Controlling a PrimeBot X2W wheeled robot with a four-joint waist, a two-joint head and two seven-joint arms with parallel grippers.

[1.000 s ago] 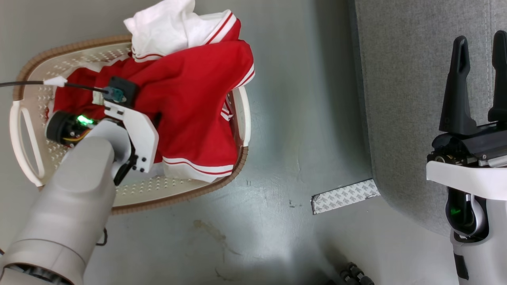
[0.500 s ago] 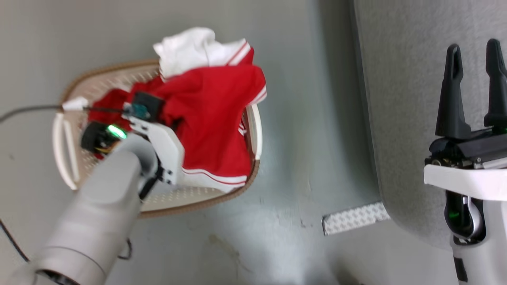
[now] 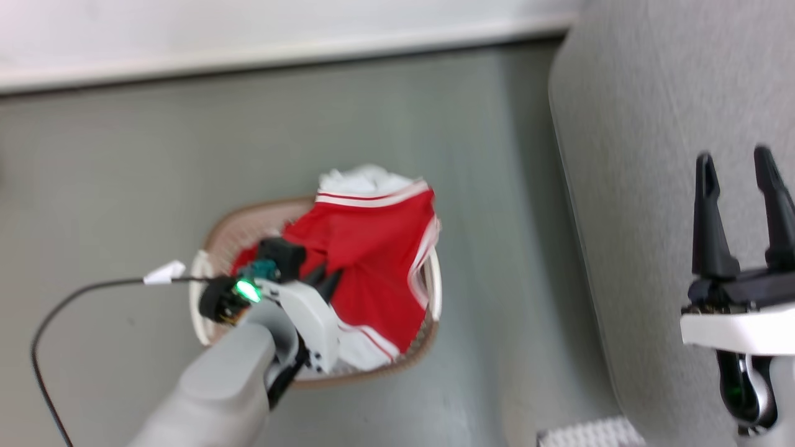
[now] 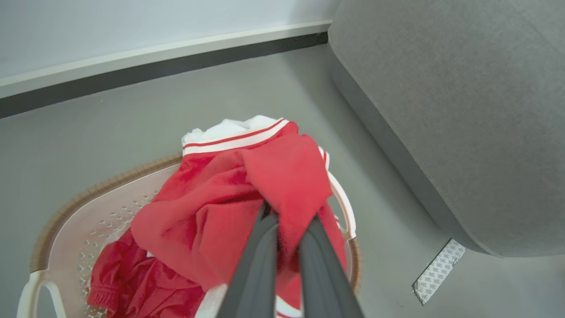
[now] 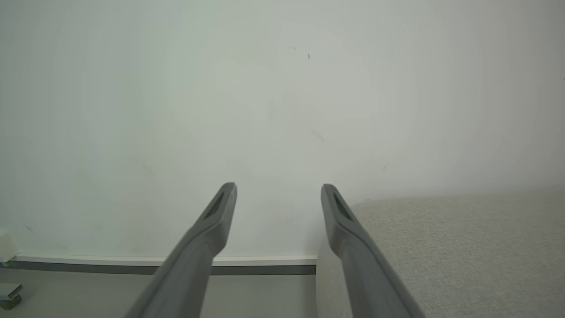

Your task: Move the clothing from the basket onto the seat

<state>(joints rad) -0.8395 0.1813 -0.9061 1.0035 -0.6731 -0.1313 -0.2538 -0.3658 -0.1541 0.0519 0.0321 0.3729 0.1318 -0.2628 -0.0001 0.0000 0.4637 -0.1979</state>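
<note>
Soft red clothing (image 4: 207,212) (white-banded) drapes the perforated oval basket (image 4: 101,207).

One basket (image 4: 101,212) is counted, with two white loop handles (image 4: 342,207). One seat (image 4: 441,110) is logged. Of the clothing (image 4: 198,221), at least two red pieces are made out, and one white part (image 4: 229,128) at the basket's 12 o'clock. Two claws are noted, left claw (image 4: 289,218) and right claw (image 5: 279,190), with two fingers each. One tape patch (image 4: 439,271) is recorded.
</note>
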